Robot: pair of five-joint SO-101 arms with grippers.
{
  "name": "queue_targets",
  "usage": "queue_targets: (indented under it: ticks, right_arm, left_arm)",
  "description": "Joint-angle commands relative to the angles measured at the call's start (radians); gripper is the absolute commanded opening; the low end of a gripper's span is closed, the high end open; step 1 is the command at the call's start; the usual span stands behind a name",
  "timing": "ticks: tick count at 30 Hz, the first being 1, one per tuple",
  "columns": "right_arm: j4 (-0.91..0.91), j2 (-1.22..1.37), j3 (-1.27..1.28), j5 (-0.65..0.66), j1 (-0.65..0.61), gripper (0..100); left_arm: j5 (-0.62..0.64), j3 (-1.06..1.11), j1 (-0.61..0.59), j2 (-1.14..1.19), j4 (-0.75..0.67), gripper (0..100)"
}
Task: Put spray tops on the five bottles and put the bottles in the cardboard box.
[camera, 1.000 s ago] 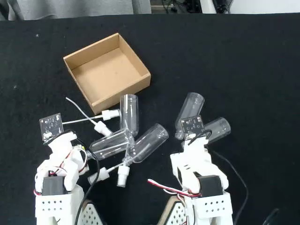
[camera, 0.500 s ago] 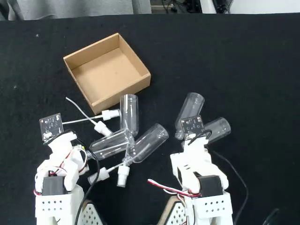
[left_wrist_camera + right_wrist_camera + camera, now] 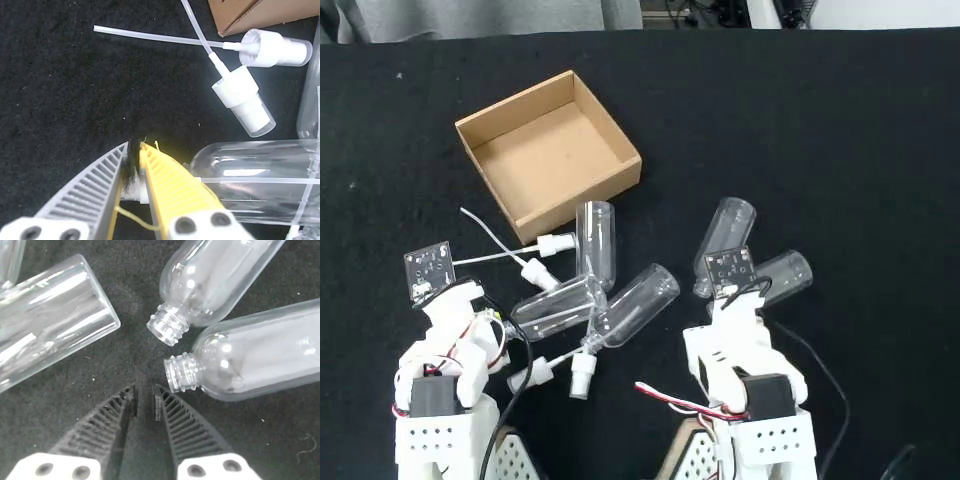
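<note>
The open cardboard box (image 3: 550,155) sits at the back left, with nothing inside. Five clear bottles lie capless on the black table: three in the middle (image 3: 597,243) (image 3: 555,307) (image 3: 635,305) and two on the right (image 3: 725,238) (image 3: 782,275). White spray tops with thin tubes lie near the box (image 3: 557,244) (image 3: 538,274) and near the front (image 3: 530,377) (image 3: 582,375). My left gripper (image 3: 132,147) is shut on nothing, low over the cloth beside a bottle (image 3: 255,175) and two tops (image 3: 245,102) (image 3: 275,47). My right gripper (image 3: 144,390) is shut, just short of two bottle necks (image 3: 169,325) (image 3: 181,372).
Both arm bases (image 3: 440,400) (image 3: 750,400) stand at the table's front edge, with loose wires trailing beside them. A third bottle's base (image 3: 55,310) lies beside the right gripper. Bare black cloth stretches across the back and far right of the table.
</note>
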Motion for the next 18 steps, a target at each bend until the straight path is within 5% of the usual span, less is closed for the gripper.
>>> queue_targets:
  ticks: [1, 18]
  right_arm:
    - [0.008, -0.097, -0.005, -0.006, 0.017, 2.5]
    - [0.006, -0.097, -0.005, -0.006, 0.025, 2.6]
  left_arm:
    - [-0.009, 0.022, 0.004, -0.015, 0.003, 3]
    - [-0.009, 0.022, 0.004, -0.015, 0.003, 3]
